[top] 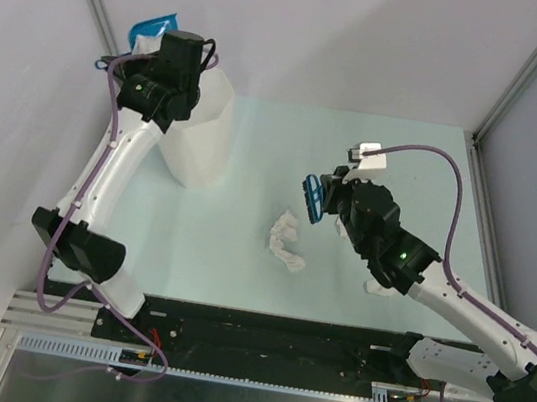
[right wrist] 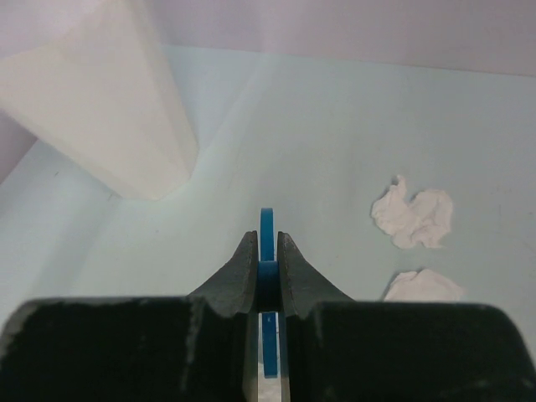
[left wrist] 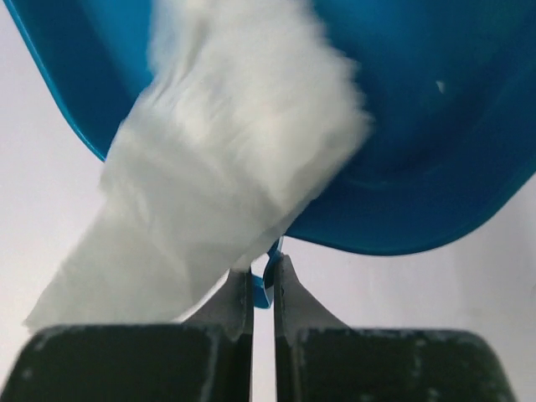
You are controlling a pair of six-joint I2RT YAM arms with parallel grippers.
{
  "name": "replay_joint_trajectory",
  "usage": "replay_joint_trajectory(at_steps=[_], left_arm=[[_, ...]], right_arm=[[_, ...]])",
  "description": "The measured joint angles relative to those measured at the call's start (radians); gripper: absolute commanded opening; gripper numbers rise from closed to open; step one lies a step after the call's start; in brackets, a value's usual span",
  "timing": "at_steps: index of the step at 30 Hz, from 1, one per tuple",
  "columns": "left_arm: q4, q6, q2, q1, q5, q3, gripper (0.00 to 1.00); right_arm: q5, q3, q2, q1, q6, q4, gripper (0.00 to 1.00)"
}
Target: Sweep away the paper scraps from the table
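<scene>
Top camera overhead, facing down; wrist cameras close, forward; right shares table (top: 240,257) (right wrist: 352,109).

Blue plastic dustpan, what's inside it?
Fluffy white tissue paper lies in the blue plastic dustpan and hangs over its rim; the pan floor beneath is covered.

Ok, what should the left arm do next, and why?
Probably tip the dustpan a little more: the left gripper holds it up by the bin with paper at its lip. Scraps lie on the table near the right gripper's brush.
</scene>
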Motion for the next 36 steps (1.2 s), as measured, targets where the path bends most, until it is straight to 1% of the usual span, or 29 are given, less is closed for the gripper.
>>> replay_joint_trajectory(at_steps=[5,11,17,23,26,28,30,32,34,36], left_arm=[[0.029,0.154,0.039,0.033,-0.113,-0.035,0.0],[0.055,0.251,0.076,0.035,-0.156,-0.033,0.0],[0.072,0.282,0.076,0.033,-0.177,-0.033,0.0],[0.079,0.283,0.076,0.02,-0.177,-0.032,0.0],[0.076,0.267,0.074,0.003,-0.116,-0.005,0.0],[0.076,0.245,0.061,-0.028,-0.061,0.029,0.0],[0.081,0.216,0.024,-0.069,-0.01,0.04,0.0],[0.088,0.176,-0.052,-0.124,0.044,0.022,0.0],[0.11,0.135,-0.173,-0.178,0.084,-0.069,0.0],[0.121,0.09,-0.307,-0.229,0.106,-0.188,0.0]], right_arm=[[0.0,-0.002,0.004,0.05,0.0,0.005,0.0],[0.003,-0.006,0.011,0.063,0.0,0.016,0.0],[0.015,-0.015,0.021,0.072,-0.004,0.02,0.0],[0.016,-0.016,0.023,0.072,-0.011,0.024,0.0],[0.013,-0.016,0.026,0.077,-0.042,0.024,0.0],[-0.001,-0.016,0.035,0.09,-0.082,0.023,0.0],[-0.039,-0.016,0.048,0.105,-0.115,0.005,0.0],[-0.076,-0.017,0.065,0.115,-0.129,-0.024,0.0],[-0.084,-0.034,0.073,0.122,-0.127,-0.037,0.0],[-0.058,-0.063,0.073,0.126,-0.105,-0.069,0.0]])
